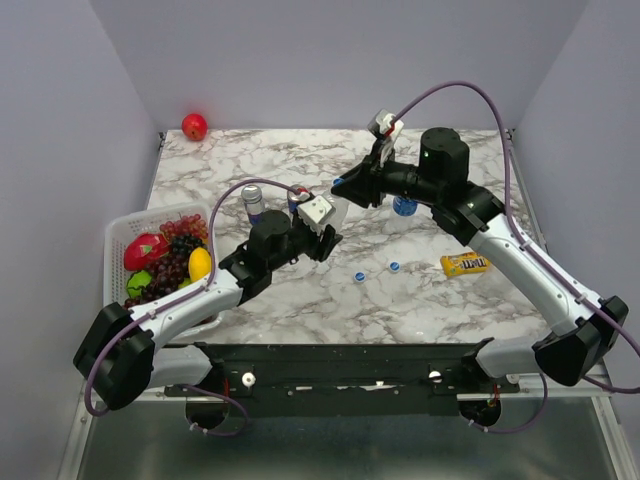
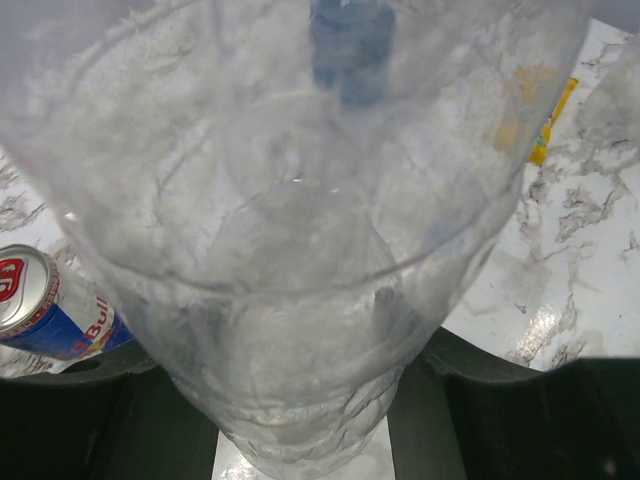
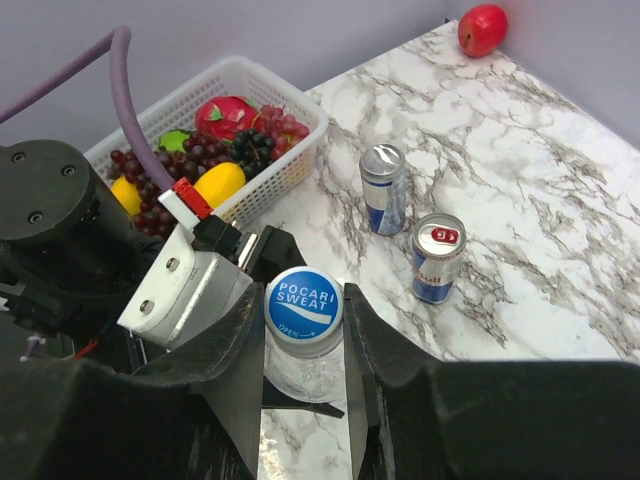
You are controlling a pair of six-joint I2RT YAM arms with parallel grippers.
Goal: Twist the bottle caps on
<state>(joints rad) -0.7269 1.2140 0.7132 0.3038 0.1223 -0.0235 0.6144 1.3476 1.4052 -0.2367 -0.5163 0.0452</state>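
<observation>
The left fingers [image 2: 470, 400] clamp the clear bottle [image 2: 300, 260] around its body, apparently to stop it spinning, and the right fingers [image 3: 372, 355] sit narrowly closed on its blue Pocari Sweat cap [image 3: 303, 307], ready for twisting. The left arm reaches forward low over the worktop [image 1: 420, 300]; the right arm bends in from above, wrist nearly level, and nearby lie loose blue caps [image 1: 359, 277]

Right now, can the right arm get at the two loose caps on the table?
Likely yes, once freed. Bare table lies around the loose caps, but the right hand is clamped on the cap of the bottle in the left hand.
</observation>
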